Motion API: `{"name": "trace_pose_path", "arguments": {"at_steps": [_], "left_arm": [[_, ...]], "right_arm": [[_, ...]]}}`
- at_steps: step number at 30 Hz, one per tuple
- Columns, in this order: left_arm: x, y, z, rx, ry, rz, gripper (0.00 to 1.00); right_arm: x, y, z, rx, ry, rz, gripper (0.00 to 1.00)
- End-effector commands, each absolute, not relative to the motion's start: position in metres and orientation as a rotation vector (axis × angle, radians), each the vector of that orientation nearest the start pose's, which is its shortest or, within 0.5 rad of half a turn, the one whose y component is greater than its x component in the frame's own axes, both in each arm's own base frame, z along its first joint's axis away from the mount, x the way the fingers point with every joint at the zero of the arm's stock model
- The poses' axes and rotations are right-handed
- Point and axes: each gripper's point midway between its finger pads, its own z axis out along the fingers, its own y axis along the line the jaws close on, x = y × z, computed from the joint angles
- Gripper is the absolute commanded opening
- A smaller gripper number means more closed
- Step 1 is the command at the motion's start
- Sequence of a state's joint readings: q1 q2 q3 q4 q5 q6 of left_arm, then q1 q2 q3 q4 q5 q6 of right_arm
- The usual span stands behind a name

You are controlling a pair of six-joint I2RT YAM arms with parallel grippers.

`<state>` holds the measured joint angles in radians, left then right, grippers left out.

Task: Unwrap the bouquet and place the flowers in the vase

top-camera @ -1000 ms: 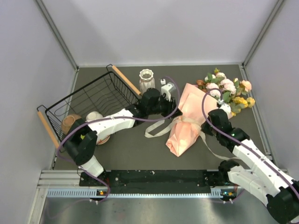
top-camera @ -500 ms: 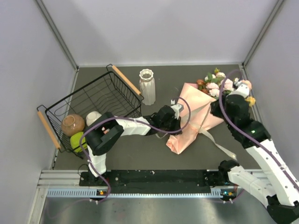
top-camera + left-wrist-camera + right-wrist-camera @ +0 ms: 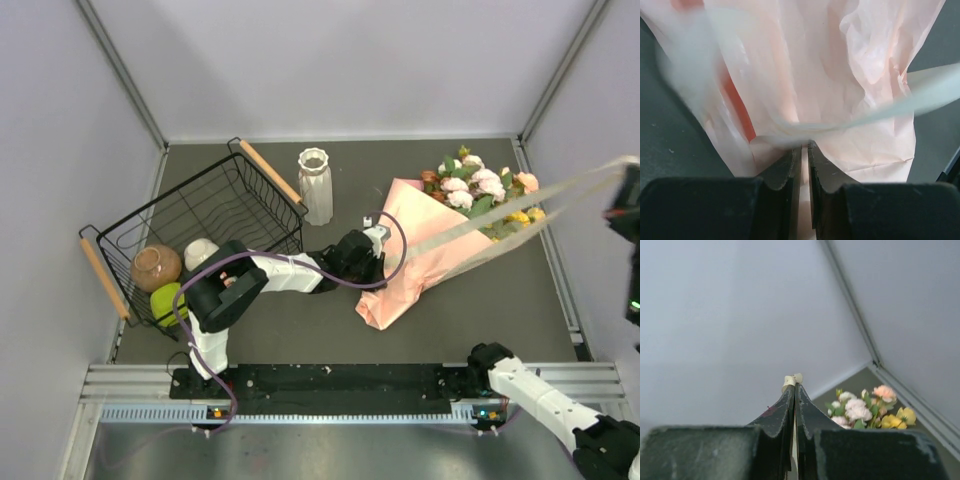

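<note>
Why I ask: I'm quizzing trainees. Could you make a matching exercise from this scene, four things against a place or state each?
Things:
1. vase
2. brown pot
3. ribbon
4. bouquet

Places or states:
A. inside the wire basket
B. lying on its side on the table
C. stretched taut
D. standing upright beside the basket

Pairs: 1-D, 2-A, 3-C, 4-B.

Black wire basket (image 3: 215,205) on the dark table (image 3: 300,320), a wooden handle (image 3: 268,171) at each end. Down in its near corner sits a round brown pot (image 3: 157,267), with a cream round thing (image 3: 200,250) just beside it and a green ball (image 3: 165,300) partly hidden.
</note>
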<state>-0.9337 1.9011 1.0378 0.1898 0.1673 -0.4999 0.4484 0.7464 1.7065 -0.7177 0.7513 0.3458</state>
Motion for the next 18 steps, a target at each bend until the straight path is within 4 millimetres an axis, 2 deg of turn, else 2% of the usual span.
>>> {"name": "trace_pose_path", "arguments": {"at_steps": [1,4,7,9,11,14,18], "left_arm": [[0.251,-0.41,0.033,0.61,2.325,-0.88,0.16],[0.25,-0.408,0.032,0.612,2.332,-0.874,0.16],[0.249,-0.407,0.031,0.62,2.326,-0.874,0.16],[0.249,-0.407,0.03,0.627,2.333,-0.868,0.16],[0.249,-0.407,0.032,0.627,2.33,-0.875,0.16],[0.25,-0.41,0.036,0.631,2.315,-0.886,0.16],[0.249,-0.409,0.042,0.629,2.317,-0.885,0.16]], "right_arm": [[0.104,-0.1,0.578,0.675,1.123,0.026,0.0],[0.066,-0.129,0.595,0.735,1.033,-0.02,0.0],[0.04,-0.148,0.602,0.759,0.982,-0.058,0.0],[0.037,-0.153,0.599,0.768,0.989,-0.089,0.0],[0.05,-0.149,0.591,0.752,1.023,-0.083,0.0],[0.083,-0.132,0.576,0.721,1.096,-0.105,0.0],[0.126,-0.114,0.557,0.719,1.197,-0.238,0.0]]}}
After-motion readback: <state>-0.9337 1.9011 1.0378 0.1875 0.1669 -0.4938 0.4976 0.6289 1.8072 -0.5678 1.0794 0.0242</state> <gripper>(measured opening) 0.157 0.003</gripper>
